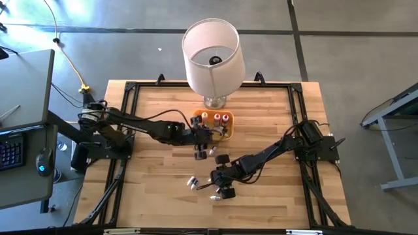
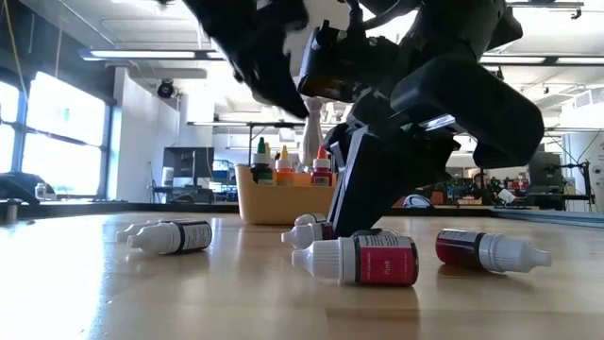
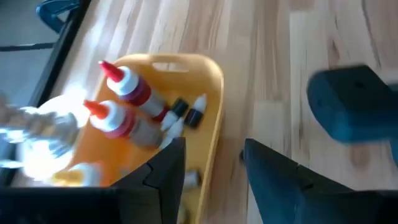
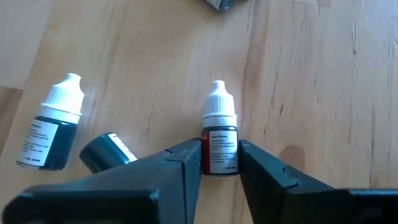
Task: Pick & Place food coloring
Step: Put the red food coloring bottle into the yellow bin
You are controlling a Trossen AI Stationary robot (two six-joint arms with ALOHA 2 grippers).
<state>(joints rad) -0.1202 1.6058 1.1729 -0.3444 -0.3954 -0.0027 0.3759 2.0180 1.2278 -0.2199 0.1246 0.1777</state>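
Small food coloring bottles lie on their sides on the wooden table. In the low view I see a dark one (image 2: 175,236), a pink-labelled one (image 2: 363,260) and a red one (image 2: 491,250). My right gripper (image 4: 219,163) is low over the table near its near edge (image 1: 221,186), shut on a red bottle with a white cap (image 4: 219,140). A dark bottle (image 4: 53,127) lies beside it. My left gripper (image 3: 214,168) is open above the near rim of the orange tray (image 3: 214,81), which holds larger red-tipped bottles (image 3: 127,93) and small bottles (image 3: 186,115). My right gripper pinches the red bottle's labelled body (image 4: 219,158) between its two fingers, one on each side. The fingers point steeply down at the table, and the white cap (image 4: 217,99) points away from them. The bottle lies on the table.
A big white lampshade on a glass base (image 1: 212,55) stands at the far edge behind the tray (image 1: 212,124). Loose bottles (image 1: 192,183) lie around my right gripper. A black frame (image 1: 130,88) runs around the table. Bare wood lies to the left and right.
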